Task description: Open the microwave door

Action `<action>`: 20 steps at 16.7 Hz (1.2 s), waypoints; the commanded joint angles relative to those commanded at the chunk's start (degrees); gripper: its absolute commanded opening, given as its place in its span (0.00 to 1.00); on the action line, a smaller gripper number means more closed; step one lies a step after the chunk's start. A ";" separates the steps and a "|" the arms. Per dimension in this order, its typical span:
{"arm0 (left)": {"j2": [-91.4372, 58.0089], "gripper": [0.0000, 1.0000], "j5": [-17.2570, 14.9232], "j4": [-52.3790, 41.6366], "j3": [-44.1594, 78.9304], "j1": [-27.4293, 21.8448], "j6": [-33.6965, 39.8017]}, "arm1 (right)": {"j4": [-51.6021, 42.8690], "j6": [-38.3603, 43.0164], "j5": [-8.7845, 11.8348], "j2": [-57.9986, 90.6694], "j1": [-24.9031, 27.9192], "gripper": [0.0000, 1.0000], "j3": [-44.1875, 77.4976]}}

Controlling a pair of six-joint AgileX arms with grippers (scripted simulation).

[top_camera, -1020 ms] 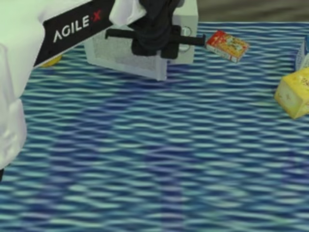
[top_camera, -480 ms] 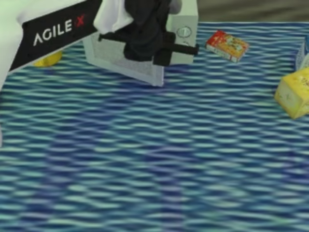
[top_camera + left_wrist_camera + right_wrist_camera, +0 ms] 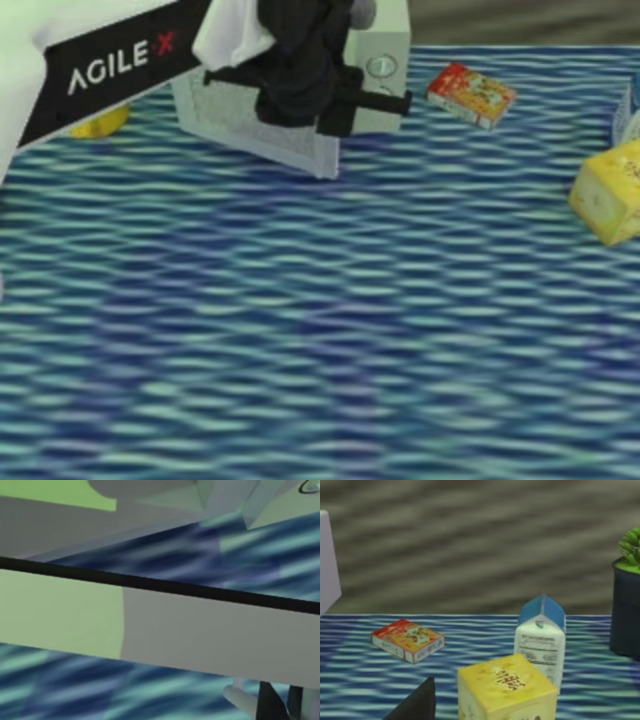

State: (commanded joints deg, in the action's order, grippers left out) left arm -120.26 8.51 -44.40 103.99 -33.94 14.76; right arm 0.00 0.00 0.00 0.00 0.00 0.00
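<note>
Top view shows left gripper [image 3: 305, 85] at the microwave door [image 3: 255, 125], swung partly outward; finger state unclear.

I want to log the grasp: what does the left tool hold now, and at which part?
It cannot be told: the left tool sits at the swung-out free edge of the microwave door, its fingers hidden.

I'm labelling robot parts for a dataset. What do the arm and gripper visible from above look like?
The left arm has smooth white shells and a black band lettered AGILE in white with a red X. Its left gripper is a bulky black block with a thin black crossbar. The right arm isn't in the top view.
</note>
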 joint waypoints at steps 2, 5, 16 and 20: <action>0.00 0.00 0.00 0.00 0.00 0.00 0.00 | 0.00 0.00 0.00 0.00 0.00 1.00 0.00; 0.00 0.00 0.00 0.00 0.00 0.00 0.00 | 0.00 0.00 0.00 0.00 0.00 1.00 0.00; 0.00 0.00 0.00 0.00 0.00 0.00 0.00 | 0.00 0.00 0.00 0.00 0.00 1.00 0.00; 1.20 0.00 -1.18 0.92 -1.86 0.06 -1.46 | 0.00 0.00 0.00 0.00 0.00 1.00 0.00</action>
State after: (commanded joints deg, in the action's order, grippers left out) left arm -119.06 7.33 -43.48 102.13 -33.88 13.30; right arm 0.00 0.00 0.00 0.00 0.00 0.00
